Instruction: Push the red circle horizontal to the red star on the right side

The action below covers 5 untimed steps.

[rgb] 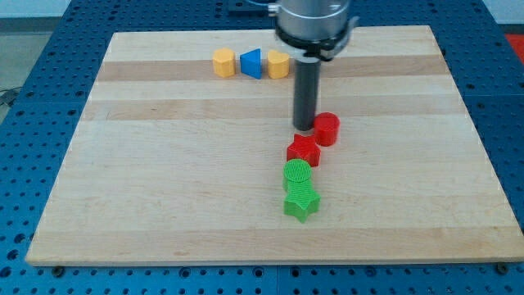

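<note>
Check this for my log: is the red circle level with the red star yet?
Not yet. The red circle sits above and right of the red star, touching it. My tip is at the circle's left.

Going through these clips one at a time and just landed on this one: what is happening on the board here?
An arm with a dark rod is working on a wooden board. My tip sits right at the view's left edge of the red circle, seemingly touching it. The red star lies just below, toward the view's bottom, with the green circle and green star under it. Near the view's top sit two yellow blocks flanking a blue block.
</note>
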### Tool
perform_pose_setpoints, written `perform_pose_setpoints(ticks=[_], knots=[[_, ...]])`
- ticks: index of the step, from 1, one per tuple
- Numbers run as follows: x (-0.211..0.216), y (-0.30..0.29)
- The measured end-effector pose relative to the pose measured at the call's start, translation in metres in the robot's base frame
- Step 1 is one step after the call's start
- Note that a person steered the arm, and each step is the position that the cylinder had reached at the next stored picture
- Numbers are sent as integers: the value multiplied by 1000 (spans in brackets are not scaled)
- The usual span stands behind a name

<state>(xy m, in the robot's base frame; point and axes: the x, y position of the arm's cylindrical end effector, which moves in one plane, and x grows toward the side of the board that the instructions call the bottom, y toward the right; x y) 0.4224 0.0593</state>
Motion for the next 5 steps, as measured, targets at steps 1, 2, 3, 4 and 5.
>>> perform_pose_setpoints(ticks=[1,2,3,4,5], knots=[[0,29],[11,29],[35,22],[67,19],[98,19]])
